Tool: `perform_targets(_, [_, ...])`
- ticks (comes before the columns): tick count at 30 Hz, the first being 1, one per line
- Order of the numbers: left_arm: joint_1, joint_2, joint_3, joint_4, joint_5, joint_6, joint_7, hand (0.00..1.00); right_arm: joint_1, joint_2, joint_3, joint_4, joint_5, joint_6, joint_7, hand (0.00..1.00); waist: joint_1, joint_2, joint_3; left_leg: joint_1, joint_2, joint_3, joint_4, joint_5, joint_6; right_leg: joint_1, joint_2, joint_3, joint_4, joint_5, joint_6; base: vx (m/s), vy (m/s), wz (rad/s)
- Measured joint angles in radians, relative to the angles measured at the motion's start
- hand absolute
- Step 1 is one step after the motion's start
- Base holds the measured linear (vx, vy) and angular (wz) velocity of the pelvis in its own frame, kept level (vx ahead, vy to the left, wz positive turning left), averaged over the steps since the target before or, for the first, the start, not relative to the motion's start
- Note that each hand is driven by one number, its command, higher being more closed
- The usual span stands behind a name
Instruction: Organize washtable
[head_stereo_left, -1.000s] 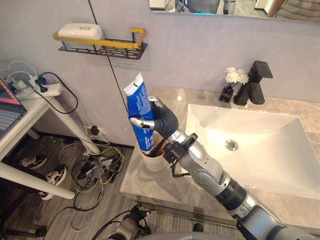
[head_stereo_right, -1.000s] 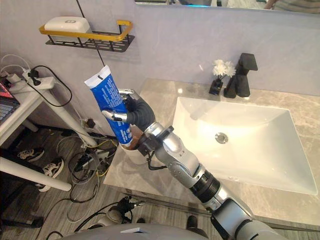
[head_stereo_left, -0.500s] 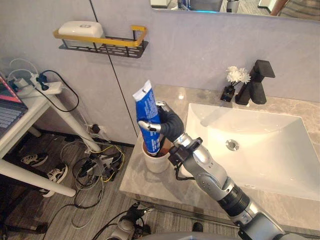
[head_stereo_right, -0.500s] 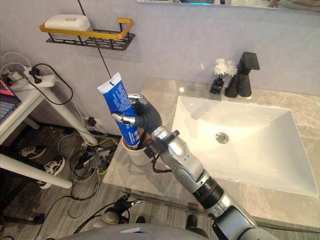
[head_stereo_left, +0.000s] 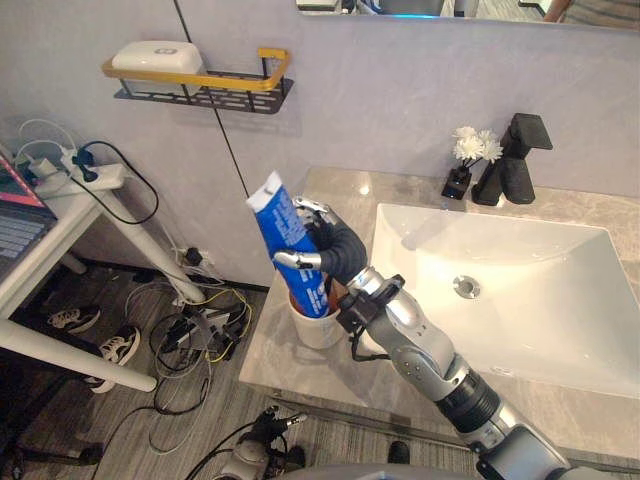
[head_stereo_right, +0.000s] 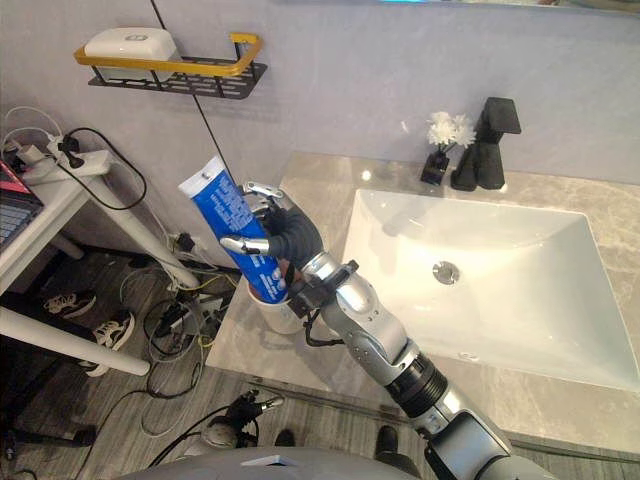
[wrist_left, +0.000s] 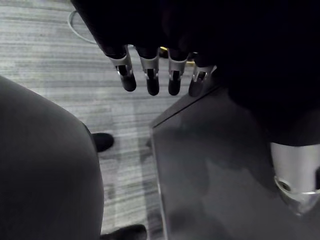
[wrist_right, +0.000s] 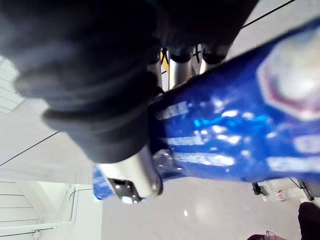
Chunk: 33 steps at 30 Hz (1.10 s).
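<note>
A blue toothpaste tube (head_stereo_left: 285, 235) stands with its lower end inside a white cup (head_stereo_left: 318, 328) at the left end of the marble counter (head_stereo_left: 330, 370), its flat top leaning left. My right hand (head_stereo_left: 335, 250) is just above the cup, thumb in front of the tube and fingers behind it, pinching it. Seen from the right wrist, the tube (wrist_right: 240, 135) lies pressed against the thumb (wrist_right: 132, 177). My left hand (wrist_left: 150, 75) hangs low by the counter's edge over the floor, fingers straight and holding nothing.
A white sink (head_stereo_left: 400, 215) lies right of the cup, with a black faucet (head_stereo_left: 518, 160) and a small vase of white flowers (head_stereo_left: 465, 160) behind it. A wall shelf (head_stereo_left: 200, 85) holds a soap box (head_stereo_left: 155, 55). A side table with a power strip (head_stereo_left: 80, 175) stands left.
The right hand brought the tube down into the cup. Since half a second ago the tube's top has tipped further left.
</note>
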Motion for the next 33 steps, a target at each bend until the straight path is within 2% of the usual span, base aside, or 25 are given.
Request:
perform_targets(5, [0.025,0.000,0.022,-0.035,-0.001,-0.006,-0.004,0.00,0.036,0.001,-0.032,-0.084,0.000,-0.002,0.008,0.00,0.000,0.002,0.001,-0.002,0.000,-0.005,0.001,0.000,0.000,-0.004,-0.001,-0.003,0.011,-0.011,-0.001,0.00,-0.001,0.01])
perform_targets(25, [0.033,-0.001,0.038,-0.035,-0.001,-0.006,-0.002,0.00,0.035,0.000,-0.035,-0.139,0.010,-0.012,0.006,0.00,-0.001,0.002,0.001,0.001,0.001,-0.002,0.002,0.000,0.001,-0.016,-0.003,0.000,0.042,-0.025,0.000,0.00,0.000,0.00])
perform_targets(29, [0.028,-0.001,0.040,-0.020,-0.001,-0.007,-0.004,0.00,0.030,0.000,-0.059,-0.168,0.023,-0.045,-0.004,0.00,-0.001,0.002,0.001,0.006,0.001,0.005,0.002,-0.001,0.002,-0.015,-0.003,0.007,0.045,-0.025,0.000,-0.01,0.004,-0.05])
perform_targets(33, [0.024,-0.001,0.042,-0.003,0.001,-0.018,0.002,0.00,0.030,0.000,-0.140,-0.188,0.062,-0.083,-0.030,0.00,-0.007,0.002,0.001,0.011,0.001,0.012,0.002,-0.002,0.004,-0.015,-0.003,0.013,0.046,-0.025,0.001,-0.01,0.004,-0.05])
